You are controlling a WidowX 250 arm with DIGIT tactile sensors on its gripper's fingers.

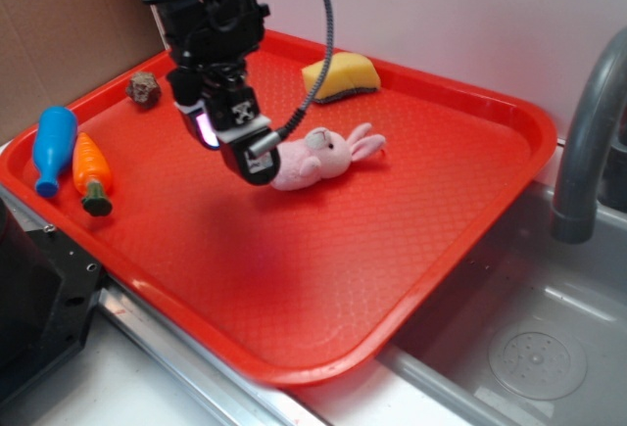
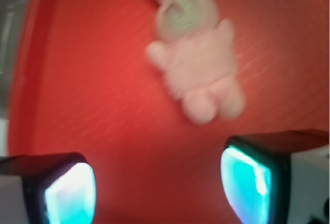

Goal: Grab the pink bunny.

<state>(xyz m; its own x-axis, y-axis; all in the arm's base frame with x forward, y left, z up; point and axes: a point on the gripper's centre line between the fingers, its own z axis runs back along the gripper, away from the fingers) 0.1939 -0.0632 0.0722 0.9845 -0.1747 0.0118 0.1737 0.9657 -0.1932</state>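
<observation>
A blue bottle toy (image 1: 51,148) and a toy carrot (image 1: 91,173) lie at the tray's (image 1: 323,289) left edge. The end effector (image 1: 233,147) hangs with fingers spread wide, empty, just left of the pink bunny (image 1: 323,157), which lies mid-tray. A yellow sponge (image 1: 340,76) sits behind it.

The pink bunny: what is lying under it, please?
The pink bunny lies on the bare red tray; nothing else shows around it. Whether something small is under its body cannot be seen. The open claw is not touching it.
</observation>
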